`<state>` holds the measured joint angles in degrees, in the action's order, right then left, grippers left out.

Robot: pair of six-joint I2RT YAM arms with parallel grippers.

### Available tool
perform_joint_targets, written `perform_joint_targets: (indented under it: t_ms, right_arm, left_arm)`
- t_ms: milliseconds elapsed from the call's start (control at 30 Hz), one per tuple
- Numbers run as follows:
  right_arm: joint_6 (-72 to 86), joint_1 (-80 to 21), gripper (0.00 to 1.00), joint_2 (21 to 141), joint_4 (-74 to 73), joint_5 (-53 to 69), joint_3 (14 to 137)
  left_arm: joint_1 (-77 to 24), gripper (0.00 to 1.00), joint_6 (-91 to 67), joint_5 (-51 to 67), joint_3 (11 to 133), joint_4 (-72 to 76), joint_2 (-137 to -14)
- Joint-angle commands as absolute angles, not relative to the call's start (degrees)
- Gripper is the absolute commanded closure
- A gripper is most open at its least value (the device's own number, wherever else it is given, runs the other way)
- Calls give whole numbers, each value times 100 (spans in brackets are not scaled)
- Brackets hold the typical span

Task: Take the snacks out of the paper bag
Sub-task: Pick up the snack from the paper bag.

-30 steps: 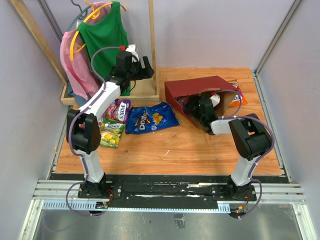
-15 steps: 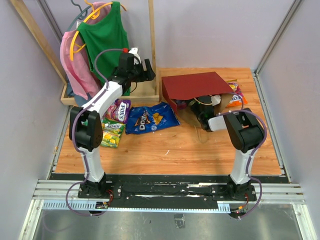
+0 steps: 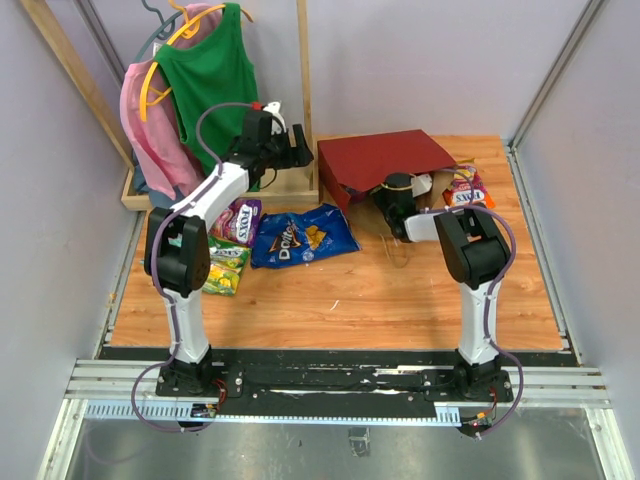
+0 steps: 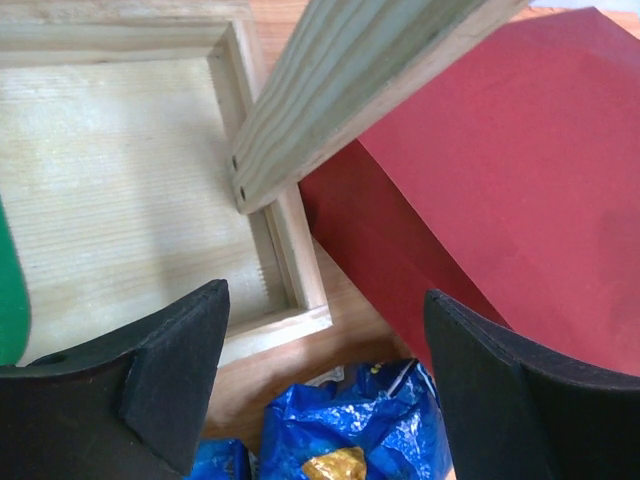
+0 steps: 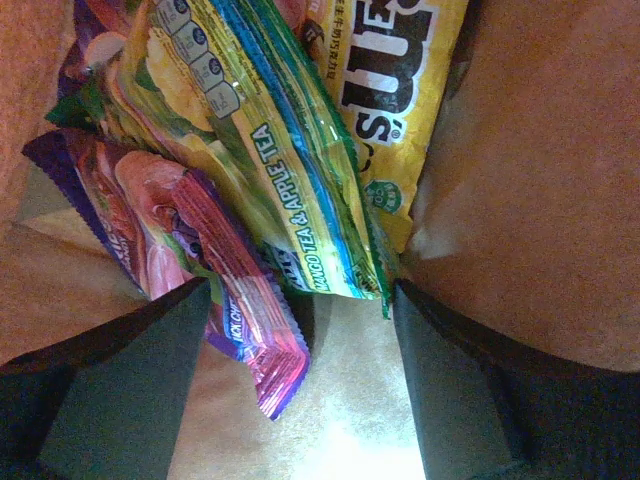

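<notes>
While the L gripper (image 4: pixel 325 300) hangs spread & empty beside the rack post (image 4: pixel 350 90), any swing could clip that post or bump the red paper bag (image 3: pixel 385 160) just right of it. The blue chip bag (image 3: pixel 303 235) & a purple packet (image 3: pixel 240 220) lie out on the table (image 3: pixel 350 300) below it. The R gripper (image 5: pixel 298 300) sits inside the bag's mouth, jaws spread, nothing pinched yet. A green-yellow packet (image 5: pixel 270 150), pink-purple packet (image 5: pixel 190 250) & yellow packet (image 5: pixel 390 90) overlap ahead of it. I reckon closing could grab two at once, or catch the paper wall & drag the bag. More packets (image 3: pixel 462 190) lie right of the bag.
</notes>
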<state>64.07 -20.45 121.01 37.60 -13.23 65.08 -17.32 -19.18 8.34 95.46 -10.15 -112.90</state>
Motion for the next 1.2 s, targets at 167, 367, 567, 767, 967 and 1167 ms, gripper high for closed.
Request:
perform_joint_targets:
  t_ms: [167, 367, 567, 767, 967, 1167]
  right_arm:
    - [6195, -1995, 27, 12570, 2664, -1240, 6647]
    - [6103, -1995, 27, 12470, 2749, -1229, 6555]
    - [6035, -1995, 26, 12410, 2846, -1192, 6510]
    - [6017, -2000, 26, 12377, 2962, -1197, 6390]
    - [5935, -1995, 25, 12264, 3014, -1280, 6293]
    - [5935, -1995, 25, 12281, 3078, -1268, 6262]
  left_arm:
    - [-2005, 17, -2083, 1319, 9183, -257, -11057]
    - [-2032, 17, -2604, 1566, 9340, -157, -11252]
    - [-2028, 23, -3266, 1629, 9227, 376, -11304]
    - [-2022, 37, -4034, 2141, 9430, 571, -11635]
    - [-2061, 40, -4021, 1597, 9807, -132, -11986]
    - [-2060, 41, -4118, 1395, 9873, -252, -12092]
